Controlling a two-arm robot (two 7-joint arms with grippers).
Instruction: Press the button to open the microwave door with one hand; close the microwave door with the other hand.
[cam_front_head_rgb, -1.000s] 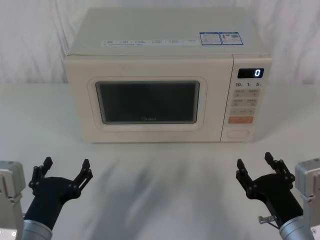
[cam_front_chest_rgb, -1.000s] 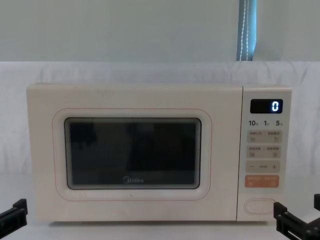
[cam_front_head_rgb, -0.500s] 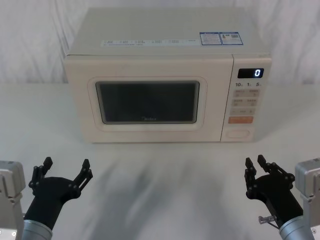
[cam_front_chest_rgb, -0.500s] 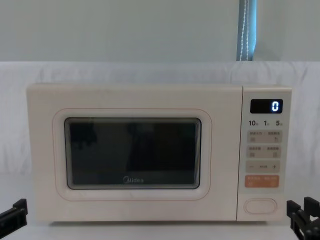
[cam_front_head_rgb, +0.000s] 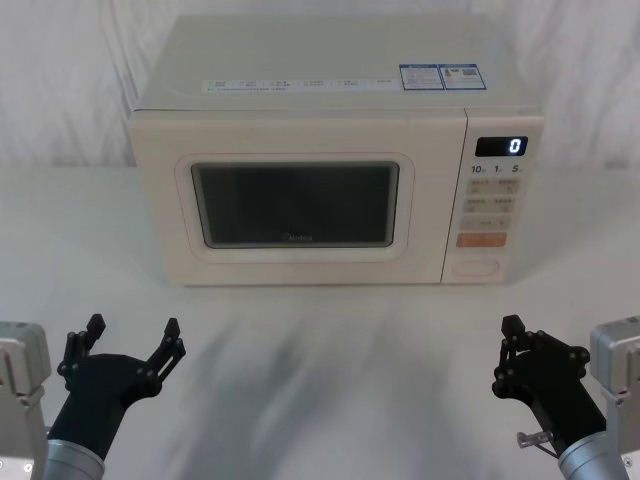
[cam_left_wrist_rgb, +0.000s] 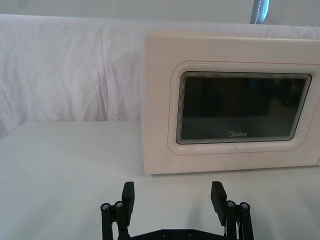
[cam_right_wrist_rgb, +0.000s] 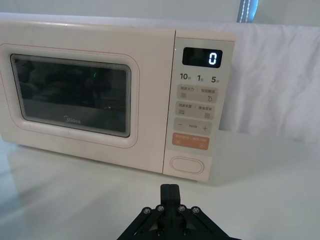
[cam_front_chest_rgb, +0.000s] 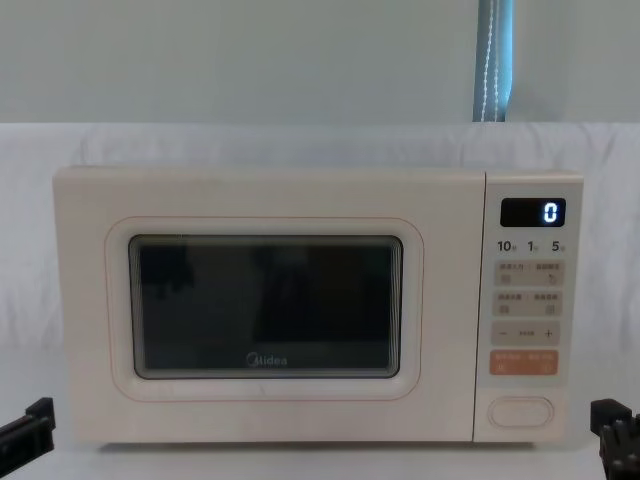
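I hold my right gripper (cam_front_head_rgb: 512, 326) with fingers pressed together, low in front of the microwave's button (cam_front_head_rgb: 475, 268), probably to poke it, while my left gripper (cam_front_head_rgb: 132, 333) waits spread open before the closed microwave door (cam_front_head_rgb: 295, 210).

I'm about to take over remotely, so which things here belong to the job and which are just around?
Job:
button, not yet pressed
microwave door, closed
right gripper, shut, in front of the control panel
left gripper, open, before the door

Just around:
orange key
display reading 0
white cloth behind the table
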